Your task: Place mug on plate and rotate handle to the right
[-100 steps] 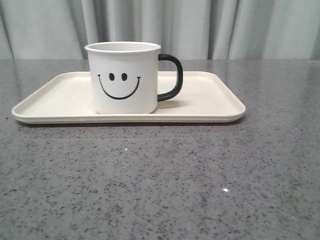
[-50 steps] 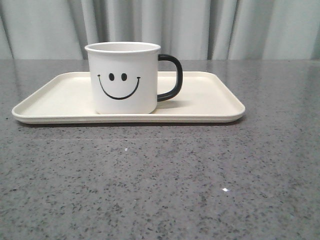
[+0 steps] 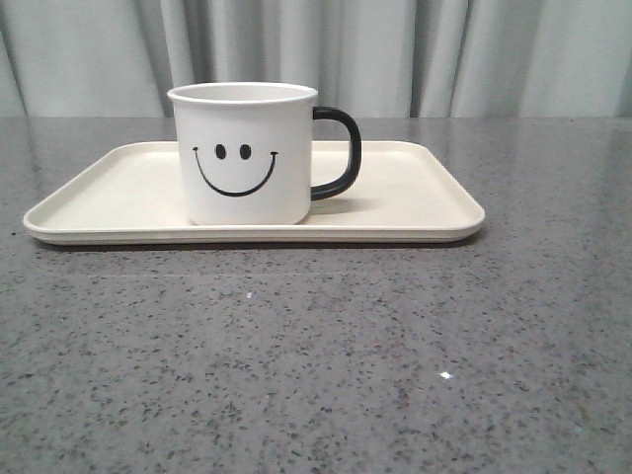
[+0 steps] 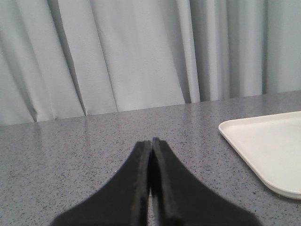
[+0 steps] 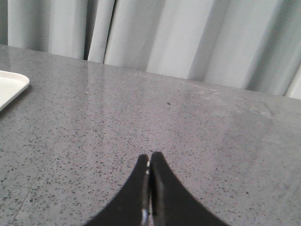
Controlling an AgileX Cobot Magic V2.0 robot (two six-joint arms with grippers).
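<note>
Starting at the left, the left gripper (image 4: 150,143) has its two black fingers pressed together with nothing between them. It hangs over the gray table (image 3: 316,375), with only a corner of the plate (image 4: 263,146) showing beside it.

Next comes the plate (image 3: 99,197) itself, lying flat on the table. The mug (image 3: 242,153) stands upright on it, a bit left of the middle, with its smiley face looking at the front camera. The handle (image 3: 341,153) sticks out to the right. So the job looks done.

At the far right, the right gripper (image 5: 149,160) is squeezed tight too and holds nothing. It is over bare table, well away from the mug, and only a tiny bit of the plate edge shows in its view.

What could go wrong? If an arm swung in low, it might bump the mug and turn the handle away, or push the plate. The mug is tall, so a hard knock near the rim could tip it.

Neither arm shows in the front view, so how far each one is from the plate is hard to tell. The inside of the mug is hidden. The back of the mug is hidden as well.
</note>
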